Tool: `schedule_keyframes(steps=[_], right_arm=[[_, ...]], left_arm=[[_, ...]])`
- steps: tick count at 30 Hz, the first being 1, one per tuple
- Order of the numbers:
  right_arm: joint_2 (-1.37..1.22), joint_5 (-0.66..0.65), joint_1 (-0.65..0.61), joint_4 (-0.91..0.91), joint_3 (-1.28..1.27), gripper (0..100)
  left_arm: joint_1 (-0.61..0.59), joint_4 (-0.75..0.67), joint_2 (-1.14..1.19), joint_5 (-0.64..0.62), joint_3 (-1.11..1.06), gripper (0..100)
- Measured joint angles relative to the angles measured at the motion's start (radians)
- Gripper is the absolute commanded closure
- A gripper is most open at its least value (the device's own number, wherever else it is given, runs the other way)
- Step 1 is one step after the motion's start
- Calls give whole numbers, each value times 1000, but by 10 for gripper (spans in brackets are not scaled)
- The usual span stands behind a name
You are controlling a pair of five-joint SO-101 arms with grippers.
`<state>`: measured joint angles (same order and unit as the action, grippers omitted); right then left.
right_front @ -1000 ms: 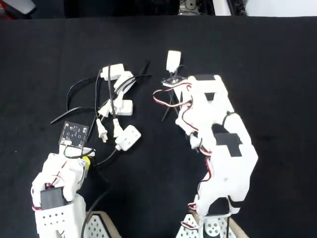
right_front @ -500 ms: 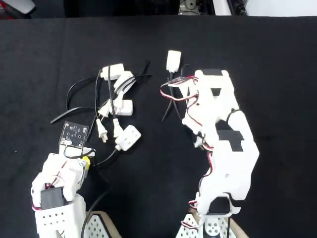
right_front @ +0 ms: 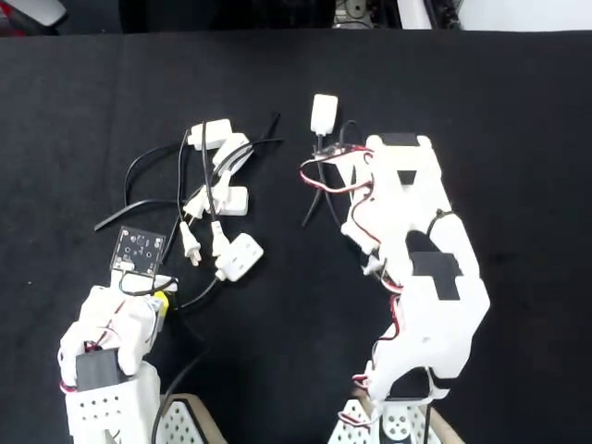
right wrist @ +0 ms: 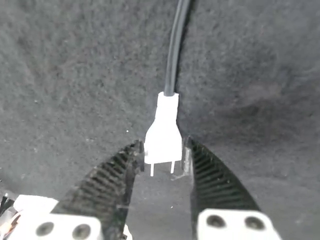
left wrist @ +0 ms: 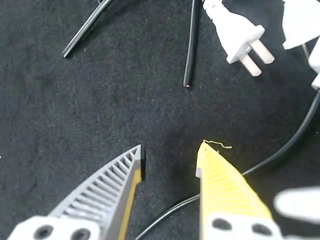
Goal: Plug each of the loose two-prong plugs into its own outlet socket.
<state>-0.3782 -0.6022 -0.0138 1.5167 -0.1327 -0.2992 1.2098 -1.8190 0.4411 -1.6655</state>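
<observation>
Most of the job appeared undone: the right gripper sat part open around one white plug, a lone socket at its twelve o'clock; the left gripper hung with jaws apart over black cloth; other plugs lay tangled toward nine o'clock.
</observation>
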Motion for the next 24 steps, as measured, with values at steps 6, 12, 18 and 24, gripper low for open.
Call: schedule_keyframes(steps=[6, 12, 18, 24], right_arm=[[80, 0, 0, 0, -23, 854], [207, 0, -61, -11, -163, 852], [262, 11, -97, -132, -296, 851], [244, 17, -91, -207, -298, 850]], left_arm=[[0, 0, 0, 0, 0, 812], [0, 0, 0, 37, 0, 812], [0, 0, 0, 37, 0, 812], [0, 0, 0, 37, 0, 812]])
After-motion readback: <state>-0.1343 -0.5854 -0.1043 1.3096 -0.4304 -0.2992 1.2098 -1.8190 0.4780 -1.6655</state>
